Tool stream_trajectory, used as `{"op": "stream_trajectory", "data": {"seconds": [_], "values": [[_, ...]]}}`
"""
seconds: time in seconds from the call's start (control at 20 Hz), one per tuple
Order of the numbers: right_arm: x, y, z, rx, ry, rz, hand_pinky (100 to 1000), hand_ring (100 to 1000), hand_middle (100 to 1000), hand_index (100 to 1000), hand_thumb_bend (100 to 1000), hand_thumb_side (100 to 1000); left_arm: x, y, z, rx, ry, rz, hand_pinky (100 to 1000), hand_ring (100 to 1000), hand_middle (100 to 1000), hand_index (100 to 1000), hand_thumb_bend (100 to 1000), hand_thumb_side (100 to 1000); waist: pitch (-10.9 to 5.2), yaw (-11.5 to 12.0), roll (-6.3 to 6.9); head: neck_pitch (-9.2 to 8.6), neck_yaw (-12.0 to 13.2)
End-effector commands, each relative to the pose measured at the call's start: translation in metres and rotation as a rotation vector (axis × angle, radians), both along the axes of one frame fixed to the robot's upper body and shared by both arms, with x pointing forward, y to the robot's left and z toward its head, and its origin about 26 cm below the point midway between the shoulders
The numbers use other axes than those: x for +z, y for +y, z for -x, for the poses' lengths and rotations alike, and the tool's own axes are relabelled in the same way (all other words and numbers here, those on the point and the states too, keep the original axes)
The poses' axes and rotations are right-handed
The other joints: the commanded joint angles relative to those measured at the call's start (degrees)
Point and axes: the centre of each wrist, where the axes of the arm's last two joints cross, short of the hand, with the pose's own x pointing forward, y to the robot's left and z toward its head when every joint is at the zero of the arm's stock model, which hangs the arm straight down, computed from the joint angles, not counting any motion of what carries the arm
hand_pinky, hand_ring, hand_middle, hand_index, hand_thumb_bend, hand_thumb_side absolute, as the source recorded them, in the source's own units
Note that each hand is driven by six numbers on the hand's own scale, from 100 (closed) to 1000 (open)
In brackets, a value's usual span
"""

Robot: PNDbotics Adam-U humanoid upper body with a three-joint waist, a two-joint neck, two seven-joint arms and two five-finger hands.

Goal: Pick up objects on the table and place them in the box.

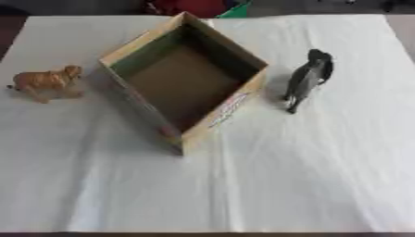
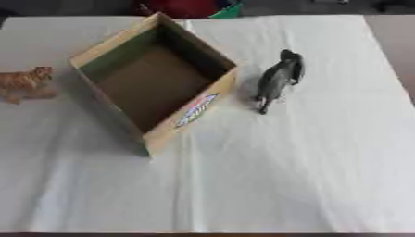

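Left eye view: white cloth [image 1: 308, 185] covers table, bearing box [image 1: 231, 105], tan and grey animals; no hand visible.

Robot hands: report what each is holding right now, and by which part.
Nothing is held. Neither hand is in view. The tan tiger figurine and the dark grey animal figurine stand on the white cloth, outside the open cardboard box.

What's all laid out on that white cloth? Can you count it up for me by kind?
Toy animals: 2, an orange-brown one left of the box and a dark grey one right of it, both standing.
Cardboard boxes: 1, open-topped with nothing inside.
Total: 3 things. No robot hand is in view.
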Motion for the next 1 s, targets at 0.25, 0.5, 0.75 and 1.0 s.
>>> {"op": "stream_trajectory", "data": {"seconds": [0.25,0.5,0.75,1.0], "values": [[0.016,-0.01,-0.043,-0.259,-0.044,0.487,856,1000,954,988,380,737,0.011,0.002,0.002,-0.021,-0.03,-0.045,579,717,780,867,119,870,-1.42,0.4,-0.32,0.43,-2.1],[0.016,-0.009,-0.069,-0.288,-0.005,0.605,862,1000,962,1000,413,711,0.011,0.002,0.002,-0.023,-0.026,-0.045,579,717,780,867,114,869,-1.64,0.2,-0.45,0.42,-2.4],[0.014,-0.011,-0.075,-0.288,0.006,0.621,872,1000,980,1000,474,699,0.011,0.001,0.002,-0.026,-0.026,-0.047,578,719,782,858,110,867,-1.64,0.3,-0.52,0.16,-2.7],[-0.008,0.004,-0.105,-0.331,0.101,0.737,877,1000,988,1000,493,685,0.011,0.0,0.001,-0.036,-0.021,-0.041,577,719,782,853,109,867,-1.63,0.7,-0.34,-0.62,-3.2]]}}
